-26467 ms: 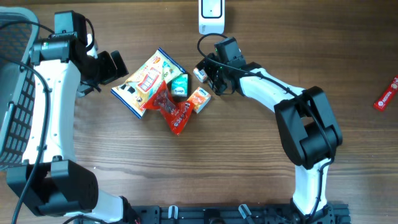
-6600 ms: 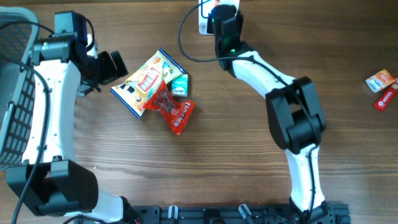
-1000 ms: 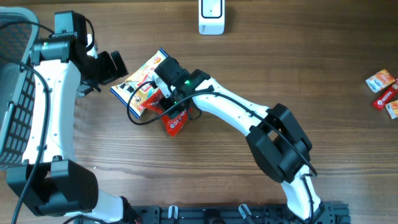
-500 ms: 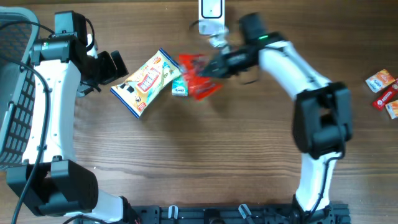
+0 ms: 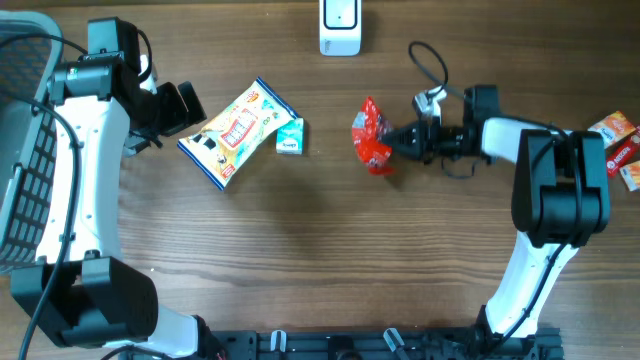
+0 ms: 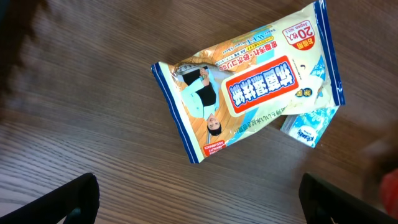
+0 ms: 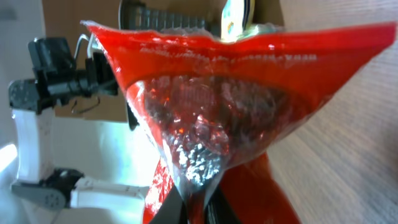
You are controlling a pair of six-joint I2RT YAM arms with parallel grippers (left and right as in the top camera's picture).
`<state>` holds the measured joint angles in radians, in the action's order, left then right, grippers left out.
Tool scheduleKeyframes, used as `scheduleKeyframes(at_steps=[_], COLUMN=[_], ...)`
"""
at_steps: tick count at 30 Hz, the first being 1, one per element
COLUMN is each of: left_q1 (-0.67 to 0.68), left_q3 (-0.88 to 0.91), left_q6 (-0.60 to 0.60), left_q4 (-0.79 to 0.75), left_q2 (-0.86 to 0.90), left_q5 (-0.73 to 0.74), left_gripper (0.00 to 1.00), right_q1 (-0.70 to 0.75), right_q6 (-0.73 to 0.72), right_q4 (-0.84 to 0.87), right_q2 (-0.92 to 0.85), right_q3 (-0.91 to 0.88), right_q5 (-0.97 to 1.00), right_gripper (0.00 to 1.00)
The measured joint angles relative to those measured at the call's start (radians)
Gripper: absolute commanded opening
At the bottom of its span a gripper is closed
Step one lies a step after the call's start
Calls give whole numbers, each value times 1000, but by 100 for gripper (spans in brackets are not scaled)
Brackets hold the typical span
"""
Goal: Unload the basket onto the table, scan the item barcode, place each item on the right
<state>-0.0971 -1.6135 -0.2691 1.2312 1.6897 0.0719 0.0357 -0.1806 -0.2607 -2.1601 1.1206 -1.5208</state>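
The right gripper [image 5: 398, 140] is clenched on the red snack packet [image 5: 372, 136]. In the overhead view the packet is now below and to the right of the scanner [image 5: 339, 27]. Half a second earlier it was just beside the small teal packet, and a second earlier it lay against the yellow-and-blue packet [image 5: 238, 130]. The left gripper [image 5: 182, 106] is fully released and empty, its position unchanged.

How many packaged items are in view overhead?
6: wipes pack and small teal packet left of centre, red bag in the right gripper, three small packets at the far right, where more may be cropped.
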Motion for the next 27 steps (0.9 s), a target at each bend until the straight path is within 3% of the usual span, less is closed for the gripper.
scheduleKeyframes(at_steps=[3,5,7,9,11,19,21,27], left_q1=[0,0,0,0,0,0,0,0], left_q3=[0,0,0,0,0,0,0,0], left_q6=[0,0,0,0,0,0,0,0], left_q4=[0,0,0,0,0,0,0,0], left_q2=[0,0,0,0,0,0,0,0], left_q5=[0,0,0,0,0,0,0,0], left_gripper=[100,100,100,100,100,100,100,100], right_q1=[-2,-2,0,3,9,85,126,106], right_q6=[-174,-275,-362,-449,-529,-846,-969,-1075], right_q4=[179,260,348,467,548,912,1066,1153], right_q2=[0,0,0,0,0,38,107,257], right_q3=[-82,-104,-107,-106,-106,-107,-106,-108], right_q5=[-21,-27,-27,-21,-8,56,63,95], right_gripper=[5,24,33,50,81,99,99,99])
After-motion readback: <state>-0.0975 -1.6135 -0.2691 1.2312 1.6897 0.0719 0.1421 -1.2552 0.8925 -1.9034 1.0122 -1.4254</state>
